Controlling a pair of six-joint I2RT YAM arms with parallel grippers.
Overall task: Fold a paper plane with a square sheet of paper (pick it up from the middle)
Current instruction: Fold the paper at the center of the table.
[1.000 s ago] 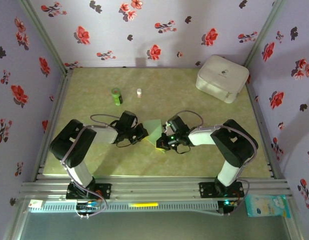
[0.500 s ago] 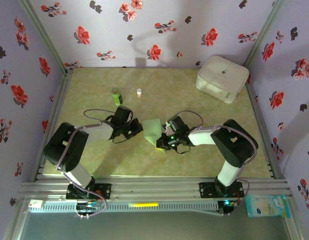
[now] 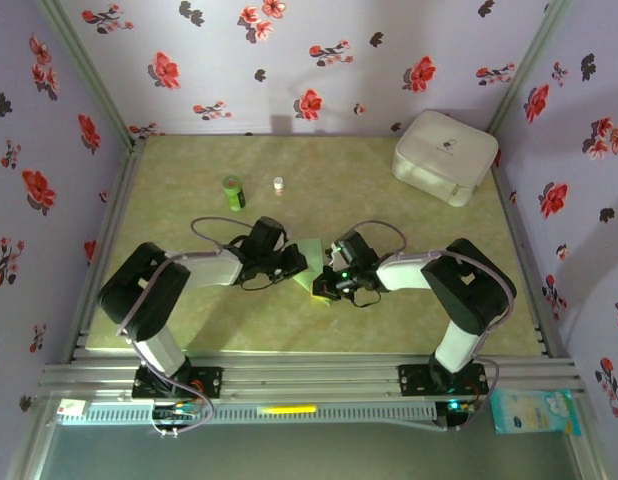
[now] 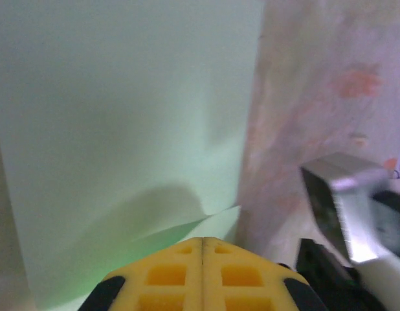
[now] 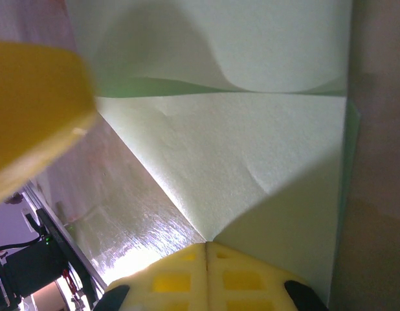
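square sheet of paper | partly folded, on worktop, well apart from white case, on its near-left | sat between claws | left claw at its left edge, pads pressed together, pinch unclear | right claw clenched on its near corner | judged light, floppy, easily creased; take it gently by an edge near the fold

The square sheet of paper lies mid-table between the left gripper and right gripper; bottle behind-left, case far right
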